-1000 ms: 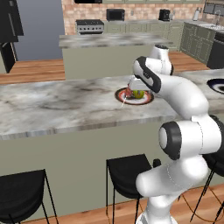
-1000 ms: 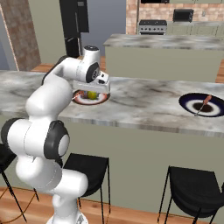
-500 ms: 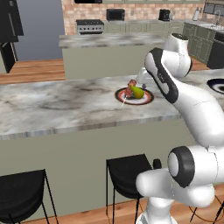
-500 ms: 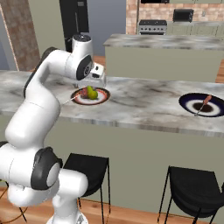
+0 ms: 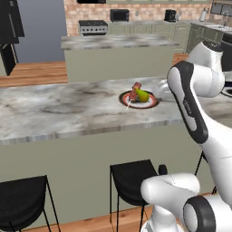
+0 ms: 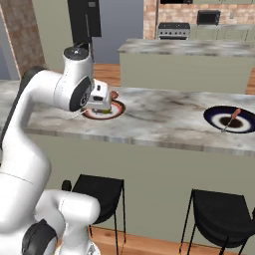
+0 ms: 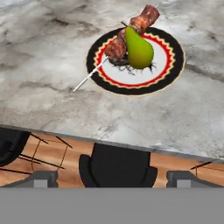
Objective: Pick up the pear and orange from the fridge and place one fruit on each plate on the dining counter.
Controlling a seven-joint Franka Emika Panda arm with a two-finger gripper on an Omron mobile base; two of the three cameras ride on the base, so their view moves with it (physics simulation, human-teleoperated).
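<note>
A yellow-green pear (image 7: 139, 50) rests on the red-rimmed plate (image 7: 168, 72), leaning against the meat skewer (image 7: 131, 30). This plate (image 5: 152, 103) sits on the marbled dining counter (image 5: 68, 108). My gripper (image 7: 113, 178) is open, its fingertips (image 7: 43, 177) set wide apart with nothing between them. It hangs above the counter's near edge, drawn back from the plate. My hand (image 6: 101, 99) hovers just in front of the plate (image 6: 115, 108). The navy-rimmed plate (image 6: 249, 123) holds only a skewer (image 6: 231, 119), farther right. The orange is out of view. The black fridge (image 6: 83, 20) stands far behind.
Black bar stools (image 5: 131, 176) (image 6: 219, 214) line the near side of the counter; one (image 7: 118, 168) is right below my hand. A second counter (image 5: 118, 43) runs behind, with a stove (image 5: 93, 26) and cabinets along the back wall.
The gripper opened and let go of the pear, which stays on the red-rimmed plate. The hand then rose and drew back toward the counter's near edge.
</note>
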